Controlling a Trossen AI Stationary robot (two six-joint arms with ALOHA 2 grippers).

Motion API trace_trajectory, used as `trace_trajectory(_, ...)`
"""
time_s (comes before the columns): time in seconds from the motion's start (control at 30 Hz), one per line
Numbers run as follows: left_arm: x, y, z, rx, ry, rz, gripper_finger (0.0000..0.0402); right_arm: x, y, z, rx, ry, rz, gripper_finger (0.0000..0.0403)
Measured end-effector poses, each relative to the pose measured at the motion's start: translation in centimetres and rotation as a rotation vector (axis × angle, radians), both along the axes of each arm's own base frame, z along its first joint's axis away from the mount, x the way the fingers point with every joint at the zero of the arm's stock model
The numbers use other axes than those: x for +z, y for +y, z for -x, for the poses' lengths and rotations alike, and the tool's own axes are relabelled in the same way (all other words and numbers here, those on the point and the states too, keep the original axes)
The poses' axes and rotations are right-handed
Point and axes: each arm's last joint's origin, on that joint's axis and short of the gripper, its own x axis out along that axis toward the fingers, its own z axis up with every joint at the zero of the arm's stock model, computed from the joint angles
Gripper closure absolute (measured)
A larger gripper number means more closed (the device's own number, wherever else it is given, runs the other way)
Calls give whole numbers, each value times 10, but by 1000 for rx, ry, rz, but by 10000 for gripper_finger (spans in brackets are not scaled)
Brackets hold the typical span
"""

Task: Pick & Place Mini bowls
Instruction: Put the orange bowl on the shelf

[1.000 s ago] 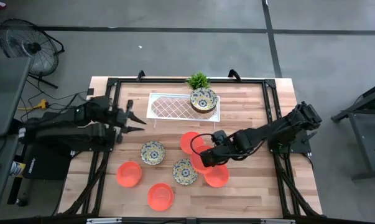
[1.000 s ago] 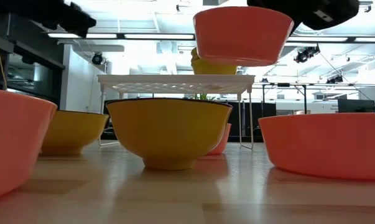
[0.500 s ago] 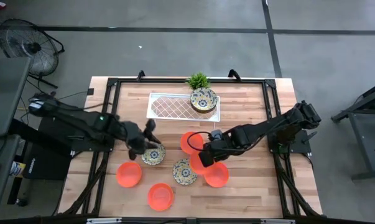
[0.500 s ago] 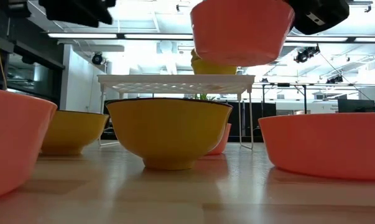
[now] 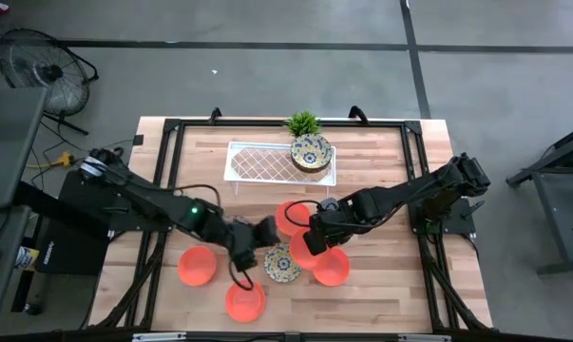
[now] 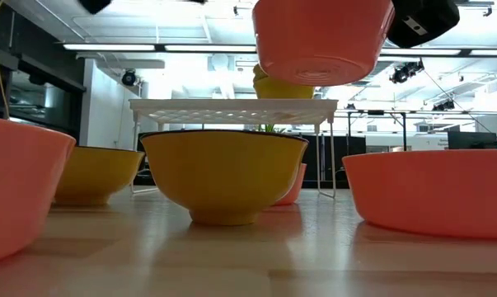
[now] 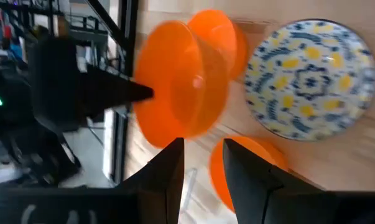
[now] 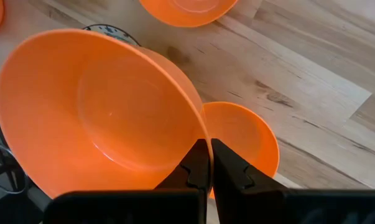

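My right gripper (image 8: 204, 163) is shut on a plain orange mini bowl (image 5: 303, 249), held in the air above the table's middle (image 6: 322, 41). My left gripper (image 7: 203, 180) is open and reaches in from the left, near the table's middle (image 5: 264, 231). It faces the held bowl (image 7: 181, 87) and touches nothing. A floral bowl (image 5: 282, 263) sits on its base beside them. Other orange bowls (image 5: 198, 266) (image 5: 245, 299) (image 5: 331, 268) (image 5: 288, 215) rest on the table. A stack of floral bowls (image 5: 311, 152) stands on the white tray (image 5: 262, 161). The left arm hides another floral bowl. My right gripper pinches the orange bowl's rim (image 8: 196, 134) between its two fingers, one inside the bowl and one outside. The bowl is lifted clear of the table and tilted, over another orange bowl (image 8: 243, 143).
A small green plant (image 5: 303, 123) stands at the far edge behind the tray. The tray stands on thin legs (image 6: 330, 148). A black frame runs round the table's edges (image 5: 172, 128). A fan (image 5: 39, 66) is on the floor to the left.
My left arm has swung from the table's left side toward its middle and near edge, and now covers a floral bowl. My right gripper has held the orange bowl nearly in place, and the bowl has tipped a little.
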Motion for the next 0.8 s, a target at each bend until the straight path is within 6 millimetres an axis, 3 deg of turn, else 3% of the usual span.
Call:
trace_trajectory(0.27,9,-12,-26,-107,16,-91,296,-12,0,4,31,48,-38,403)
trace_trajectory(0.8,3,-14,-30,-214,45,-247,296,-4,-10,-8,96,-52,-96,403)
